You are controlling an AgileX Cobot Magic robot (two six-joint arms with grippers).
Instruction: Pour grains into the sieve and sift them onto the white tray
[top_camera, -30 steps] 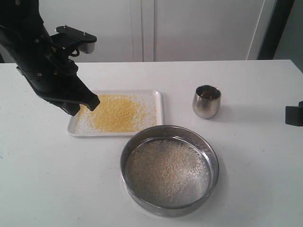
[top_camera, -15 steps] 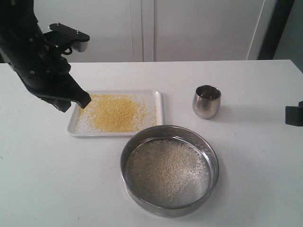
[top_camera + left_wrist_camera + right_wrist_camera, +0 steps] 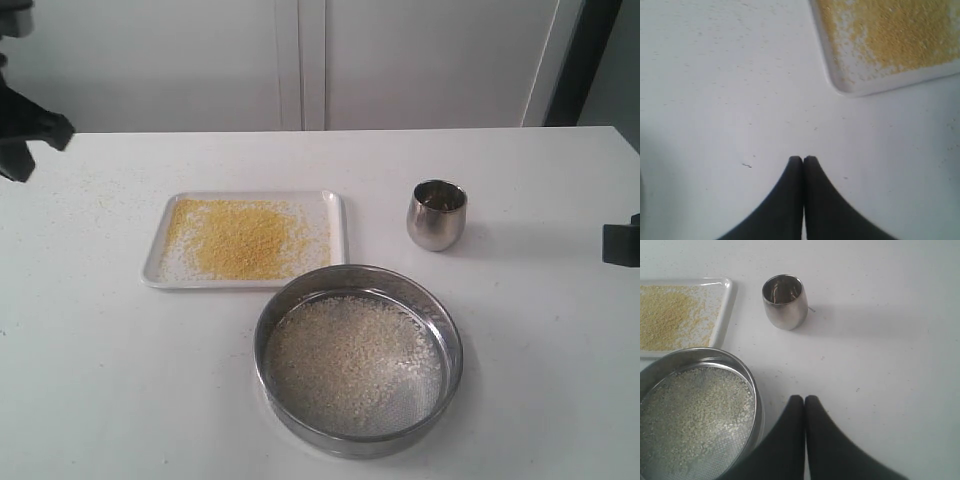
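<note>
White tabletop, pale wall panels behind it. The grains are in two lots. Fine yellow grains lie in a loose heap on the tray, thickest at the middle and thinning toward the rim, with bare white along the edges. Pale kernels, slightly larger, cover most of the mesh inside the sieve.

Sieve rests flat on the table on the near side of the tray, by the tray's right end. Its far rim is just beside the tray's near right corner; contact cannot be judged. Tray lies flat, left of centre in the exterior view. A few stray specks dot the table to its left. Steel cup stands upright to the right of the tray and beyond the sieve, apart from both.

Left gripper: fingers pressed together tip to tip, nothing between them, above bare table near one corner of the tray. Left arm shows only at the far left edge of the exterior view, well apart from the tray.

Right gripper: fingers likewise closed together and empty, above bare table just beside the sieve's rim, the cup farther ahead. Only a dark part of the right arm shows at the right edge of the exterior view.
</note>
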